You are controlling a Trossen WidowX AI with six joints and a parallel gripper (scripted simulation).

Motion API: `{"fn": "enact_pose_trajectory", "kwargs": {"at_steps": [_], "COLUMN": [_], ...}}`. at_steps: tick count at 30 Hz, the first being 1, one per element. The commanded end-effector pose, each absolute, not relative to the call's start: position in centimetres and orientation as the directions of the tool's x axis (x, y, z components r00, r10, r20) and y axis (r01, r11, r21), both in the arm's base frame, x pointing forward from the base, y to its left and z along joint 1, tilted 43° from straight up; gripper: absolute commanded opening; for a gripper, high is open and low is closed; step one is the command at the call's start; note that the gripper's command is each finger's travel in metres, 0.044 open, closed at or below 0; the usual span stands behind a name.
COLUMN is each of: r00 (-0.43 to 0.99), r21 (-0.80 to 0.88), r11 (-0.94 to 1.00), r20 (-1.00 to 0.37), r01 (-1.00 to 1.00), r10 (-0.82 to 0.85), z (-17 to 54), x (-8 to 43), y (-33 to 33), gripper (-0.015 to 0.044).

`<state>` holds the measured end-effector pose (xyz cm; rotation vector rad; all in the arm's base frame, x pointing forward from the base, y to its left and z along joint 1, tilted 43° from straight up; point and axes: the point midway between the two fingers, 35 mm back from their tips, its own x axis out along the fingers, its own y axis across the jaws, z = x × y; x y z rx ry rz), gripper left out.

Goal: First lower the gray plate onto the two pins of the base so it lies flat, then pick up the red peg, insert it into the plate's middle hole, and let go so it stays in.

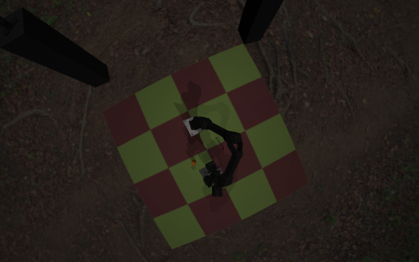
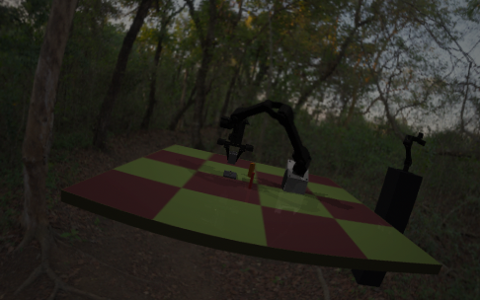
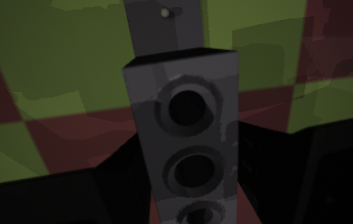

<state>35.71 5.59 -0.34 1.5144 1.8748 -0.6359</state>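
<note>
Observation, plate stage: your black gripper (image 1: pixel 212 171) (image 2: pixel 232 157) (image 3: pixel 180 127) is closed on the gray rectangular plate with round holes (image 2: pixel 232 158) (image 3: pixel 149 135), one finger along each long side. Three of its holes show in your wrist view, the lowest cut off by the frame.

You have the plate raised, apart from the gray flat base (image 1: pixel 204 171) (image 2: pixel 230 175) (image 3: pixel 149 35), which lies on the red-and-green checkered table (image 1: pixel 218 220) (image 2: pixel 210 212) (image 3: pixel 42 65). In the exterior view the plate hangs above the base; in your wrist view the base appears beyond the plate's far end, with one pale pin (image 3: pixel 165 12) visible. Any second pin is hidden from you there. The plate is unseated.

Peg: the slim red peg (image 1: pixel 222 148) (image 2: pixel 251 181) is on the table, outside the gripper and apart from the base. In your exterior view it looks roughly upright, overlapping a small orange object (image 1: pixel 193 163) (image 2: pixel 252 169); from the top, the two are clearly separate. The scene is dim, so you cannot make out the orange object's exact shape.
</note>
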Motion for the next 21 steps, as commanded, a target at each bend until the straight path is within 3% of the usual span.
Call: {"fn": "enact_pose_trajectory", "kwargs": {"at_steps": [1, 21], "r00": [-0.134, -0.134], "r21": [0.023, 0.022], "r11": [0.222, 0.222], "r20": [-0.736, -0.736], "r01": [0.975, 0.975], "r10": [0.664, 0.664], "z": [-1.5, -5.6], "x": [35.7, 35.6], "y": [5.2, 4.0], "gripper": [0.0, 0.0]}}
